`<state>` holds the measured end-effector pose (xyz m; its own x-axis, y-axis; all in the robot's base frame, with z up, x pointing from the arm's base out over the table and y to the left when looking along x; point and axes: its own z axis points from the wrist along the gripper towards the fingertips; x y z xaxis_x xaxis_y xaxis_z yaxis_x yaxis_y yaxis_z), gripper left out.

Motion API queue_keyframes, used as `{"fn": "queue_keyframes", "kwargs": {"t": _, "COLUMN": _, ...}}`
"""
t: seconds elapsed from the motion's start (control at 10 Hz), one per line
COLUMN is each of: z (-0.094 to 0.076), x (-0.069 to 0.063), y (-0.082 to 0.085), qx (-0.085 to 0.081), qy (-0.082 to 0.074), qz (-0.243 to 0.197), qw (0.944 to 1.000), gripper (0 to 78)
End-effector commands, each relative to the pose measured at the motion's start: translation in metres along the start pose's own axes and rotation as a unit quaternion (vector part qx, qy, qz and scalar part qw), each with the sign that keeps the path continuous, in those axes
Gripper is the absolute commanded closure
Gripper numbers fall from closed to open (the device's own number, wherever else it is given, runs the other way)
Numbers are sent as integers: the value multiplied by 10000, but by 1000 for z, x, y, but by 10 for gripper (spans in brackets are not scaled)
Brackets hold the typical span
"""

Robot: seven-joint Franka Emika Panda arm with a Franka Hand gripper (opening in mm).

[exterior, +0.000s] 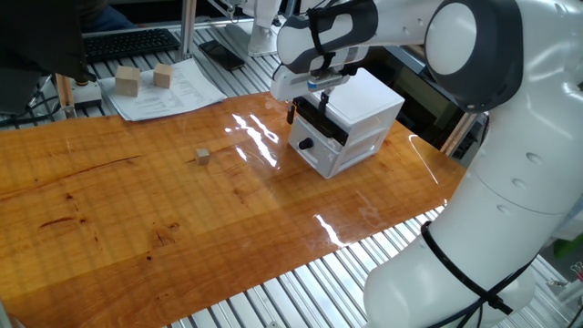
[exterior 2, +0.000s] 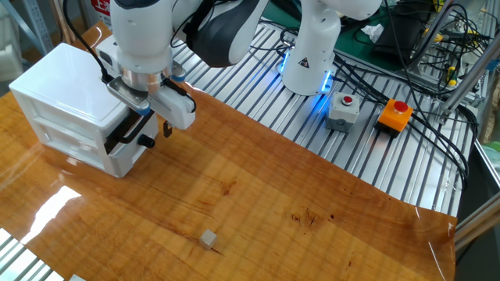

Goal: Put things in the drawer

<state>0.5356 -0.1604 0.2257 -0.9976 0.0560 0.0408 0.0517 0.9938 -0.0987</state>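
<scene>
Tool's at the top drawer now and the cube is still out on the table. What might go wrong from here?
1. The white cabinet looks light and nothing visibly holds it down, so pulling the black drawer front may drag the whole unit across the glossy table.
2. The tool sits right at the drawer edge; its grip may slip.
3. The tiny cube lies far off and may be hard to pinch.
</scene>
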Motion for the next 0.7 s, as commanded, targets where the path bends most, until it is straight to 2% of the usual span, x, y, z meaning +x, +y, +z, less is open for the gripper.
{"fn": "queue_keyframes", "kwargs": {"t": 0.1, "z": 11, "x": 3, "y": 14, "qx": -195, "qy": 94, "qz": 57, "qw": 9997, "gripper": 1}}
{"fn": "queue_keyframes", "kwargs": {"t": 0.7, "z": 7, "x": 6, "y": 17, "qx": -121, "qy": 94, "qz": 107, "qw": 9998, "gripper": 1}}
